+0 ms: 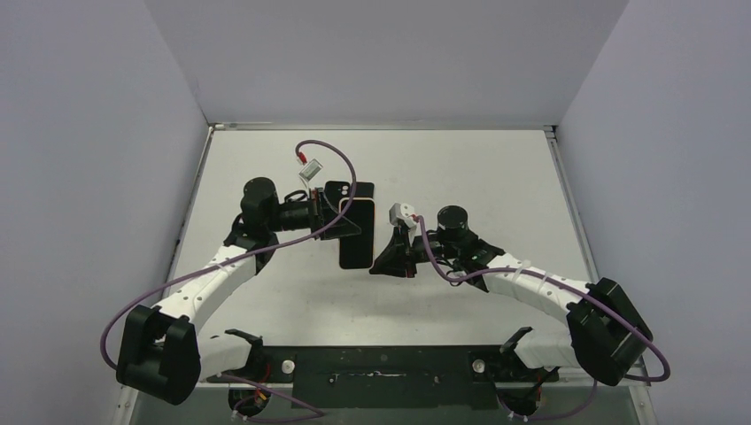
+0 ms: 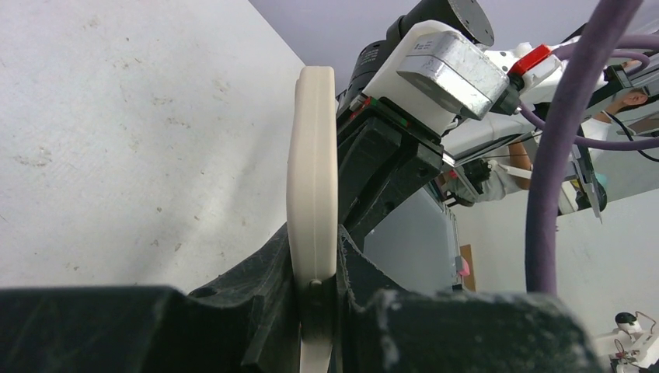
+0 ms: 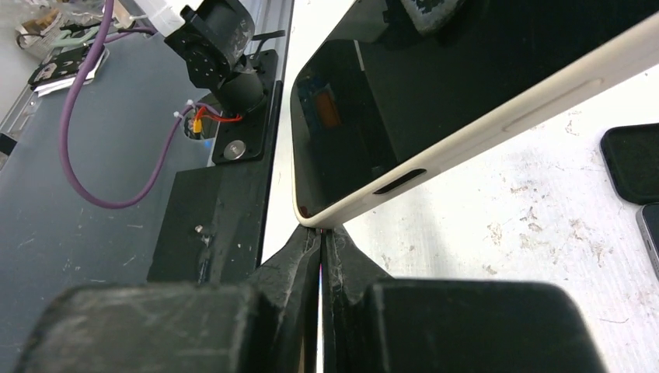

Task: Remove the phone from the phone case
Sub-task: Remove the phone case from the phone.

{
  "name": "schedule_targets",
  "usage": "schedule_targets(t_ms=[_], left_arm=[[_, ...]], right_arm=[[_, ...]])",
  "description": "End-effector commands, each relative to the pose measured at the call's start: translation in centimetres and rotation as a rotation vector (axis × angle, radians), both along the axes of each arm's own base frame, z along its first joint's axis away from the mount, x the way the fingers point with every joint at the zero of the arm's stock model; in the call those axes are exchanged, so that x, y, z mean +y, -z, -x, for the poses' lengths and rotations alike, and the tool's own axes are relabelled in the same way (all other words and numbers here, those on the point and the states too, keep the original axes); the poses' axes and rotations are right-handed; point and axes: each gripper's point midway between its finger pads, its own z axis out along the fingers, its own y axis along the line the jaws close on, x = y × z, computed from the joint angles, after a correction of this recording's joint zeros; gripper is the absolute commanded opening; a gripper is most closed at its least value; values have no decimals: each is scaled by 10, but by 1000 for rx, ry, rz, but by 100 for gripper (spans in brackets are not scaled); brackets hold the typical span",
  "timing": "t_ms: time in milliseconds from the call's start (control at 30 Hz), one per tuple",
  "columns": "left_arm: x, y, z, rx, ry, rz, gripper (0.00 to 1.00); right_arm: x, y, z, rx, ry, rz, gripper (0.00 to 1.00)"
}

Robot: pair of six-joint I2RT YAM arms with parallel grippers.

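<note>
While clamped, phone (image 1: pixel 357 235) runs near-to-far.

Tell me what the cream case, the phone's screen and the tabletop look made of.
Cream case: probably silicone or soft matte plastic. It has a rounded edge, a moulded button bump and no glare.
Phone screen: looks like glossy glass, dark with clear reflections.
Table: hard white matte board, scuffed and speckled. The exact material is unclear.

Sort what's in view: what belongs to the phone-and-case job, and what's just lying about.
Job: cream case with the phone in it; left gripper, clamped on the case; right gripper, fingers shut at its corner.
Lying about: black flat item, case or phone, unclear; grey-edged item beside it, barely in view.
</note>
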Motion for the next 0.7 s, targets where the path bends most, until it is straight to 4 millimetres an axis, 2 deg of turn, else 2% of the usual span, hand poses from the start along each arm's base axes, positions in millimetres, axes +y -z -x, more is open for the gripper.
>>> schedule_targets(t_ms=[0,167,300,400,567,667], left_arm=[[-7,-23,11,-66,64,54,0],[-7,-22,12,-66,65,50,0],[-6,-17,6,-89,32,14,0],[-6,-17,2,-104,13,2,0],[-5,-17,3,-113,6,-1,0],[-4,-17,2,-116,-6,-6,0]], right_arm=[[10,-28,-10,-135,-26,-67,0],[10,-26,-10,-133,-26,-51,2],[7,-26,-4,-112,-40,-52,26],[6,-30,1,-102,-47,-69,38],[5,-41,5,-98,-58,-105,45],[6,-43,5,-99,-62,-112,43]])
